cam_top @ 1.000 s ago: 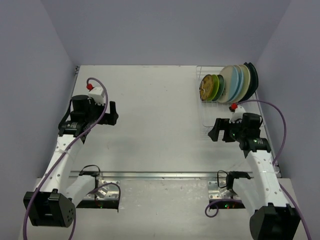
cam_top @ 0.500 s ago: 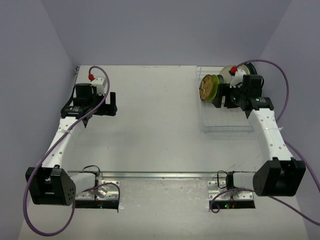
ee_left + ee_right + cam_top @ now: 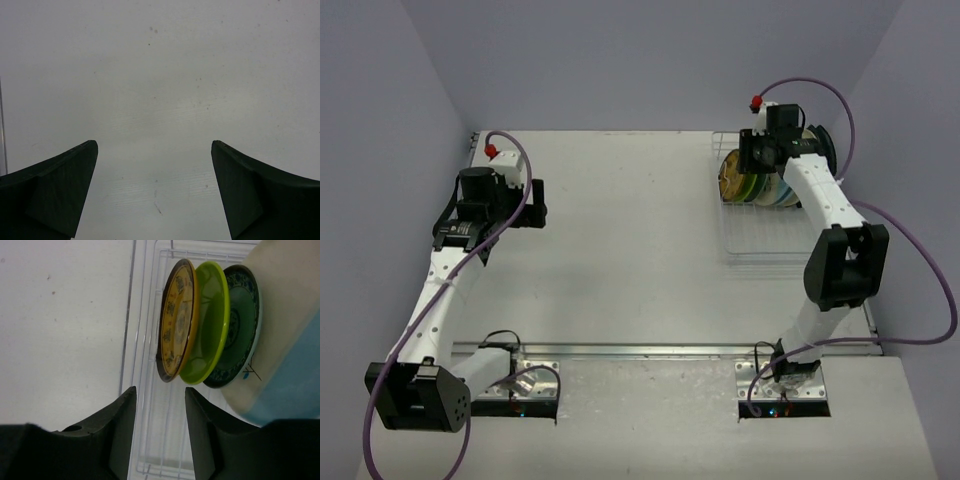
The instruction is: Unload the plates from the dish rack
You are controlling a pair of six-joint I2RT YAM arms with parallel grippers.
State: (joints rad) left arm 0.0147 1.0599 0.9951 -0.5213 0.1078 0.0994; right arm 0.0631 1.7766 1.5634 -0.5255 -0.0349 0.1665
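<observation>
I have the right tool (image 3: 160,432) up at the dish rack (image 3: 772,252), which sits at the far right corner of the desk (image 3: 630,260). In the right wrist view its two dark fingers (image 3: 119,432) stand partly apart with a narrow gap between them. Nothing is caught in that gap; I see only the white wires of the rack base through it. The fingertips sit just short of the lower rim of the first plate, not touching it as far as I can tell.

All the plates (image 3: 775,185) are in the rack, standing on edge in a tight row. From the open desk side inward I read a yellow-and-brown patterned plate (image 3: 176,340), then a lime-green plate (image 3: 209,335) close against it, then a teal-patterned plate (image 3: 241,327). Behind those come a larger cream plate (image 3: 282,300) and a light-blue plate (image 3: 297,395). The gap of the tool lines up roughly with the yellow-and-brown one.

From above, the right arm reaches over the rack and covers part of the row, so I cannot make out the plates at the far end.

The left tool (image 3: 154,150) hangs over bare desk on the left side, well apart from the rack. Its fingers are spread wide and hold nothing.
</observation>
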